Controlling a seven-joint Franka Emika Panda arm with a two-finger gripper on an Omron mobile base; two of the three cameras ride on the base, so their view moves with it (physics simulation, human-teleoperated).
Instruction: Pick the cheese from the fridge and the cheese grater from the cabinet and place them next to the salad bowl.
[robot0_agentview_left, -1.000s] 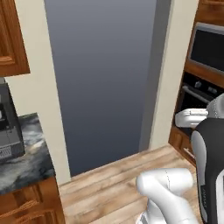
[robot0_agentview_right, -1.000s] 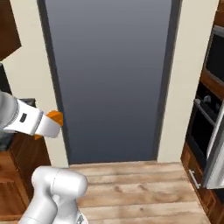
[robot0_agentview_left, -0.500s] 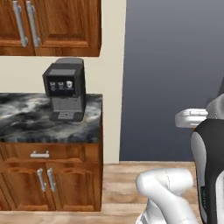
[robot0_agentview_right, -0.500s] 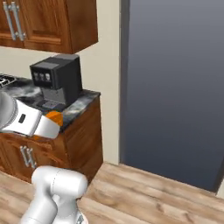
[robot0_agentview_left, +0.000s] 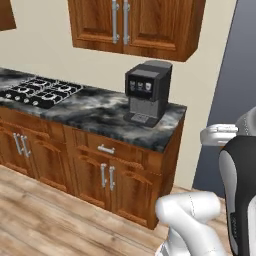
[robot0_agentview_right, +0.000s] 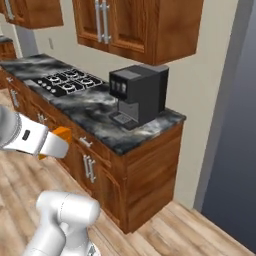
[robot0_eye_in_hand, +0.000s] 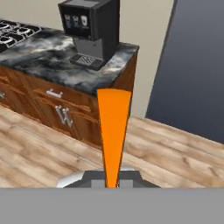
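Left base view: a black coffee machine (robot0_agentview_left: 146, 93) stands near the right end of the dark marbled counter (robot0_agentview_left: 90, 111), with a gas cooktop (robot0_agentview_left: 39, 91) toward its left end. Brown wall cabinets (robot0_agentview_left: 137, 26) hang above, and a grey doorway panel fills the right edge.

Right base view: the cheese (robot0_agentview_right: 61, 135) pokes out orange past the white forearm, in front of the counter's drawers.

Hand view: the jaws are pinched on the cheese, which rises as a tall orange wedge from the gripper (robot0_eye_in_hand: 112, 183) over the wooden floor (robot0_eye_in_hand: 175, 153).
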